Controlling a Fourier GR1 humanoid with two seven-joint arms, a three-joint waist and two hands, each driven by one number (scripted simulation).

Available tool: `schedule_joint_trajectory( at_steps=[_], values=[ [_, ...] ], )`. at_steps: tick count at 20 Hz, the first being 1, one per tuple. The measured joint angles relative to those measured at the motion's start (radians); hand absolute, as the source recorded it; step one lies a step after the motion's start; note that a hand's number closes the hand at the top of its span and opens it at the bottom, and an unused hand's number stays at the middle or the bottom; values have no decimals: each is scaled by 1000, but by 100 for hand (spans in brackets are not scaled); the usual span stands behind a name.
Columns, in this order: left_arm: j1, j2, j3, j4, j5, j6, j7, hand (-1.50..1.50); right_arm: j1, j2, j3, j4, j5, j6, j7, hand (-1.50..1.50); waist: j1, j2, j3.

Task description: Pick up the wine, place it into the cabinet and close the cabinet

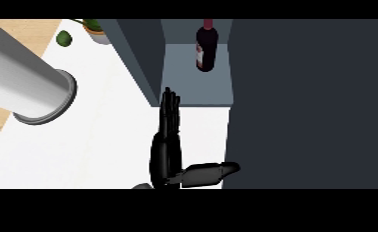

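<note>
Standing upright in the head view, the wine bottle (pixel 206 51) was already inside the cabinet (pixel 184 83), on its floor near the back. The left hand (pixel 167 148) was at about 7 o'clock from the bottle, well apart from it. Its fingers (pixel 170 111) were straight and pressed together, the thumb (pixel 214 170) stuck out toward 3 o'clock, and it held nothing. The putting-in part looked done, so closing the cabinet was the step in hand. The open door (pixel 139 51) stood at 3 to 4 o'clock from the fingertips, a gap away from them. The next move likely called for getting a hand round to the door's 3 o'clock side and pushing it toward 9 o'clock. The right hand did not show.
</note>
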Motion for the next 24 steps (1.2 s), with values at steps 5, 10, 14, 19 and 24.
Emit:
schedule_joint_trajectory(
  at_steps=[5,10,14,19,24],
  values=[
    [102,52,-37,-171,-59,44,37,-150,22,-7,-10,-2,-5,22,-6,-150,-1,0,0],
    [175,122,-71,-286,-98,30,51,-150,28,1,16,2,-11,39,7,150,-2,1,0],
    [263,231,-99,-406,-112,-1,53,-150,36,-8,34,6,-21,73,25,150,0,0,0],
    [324,326,-69,-476,-94,-96,42,-150,54,-11,66,9,-30,115,21,150,-2,1,0],
    [419,447,-8,-578,-62,-169,29,-150,64,-2,111,8,-40,127,50,150,1,1,0]
  ],
)
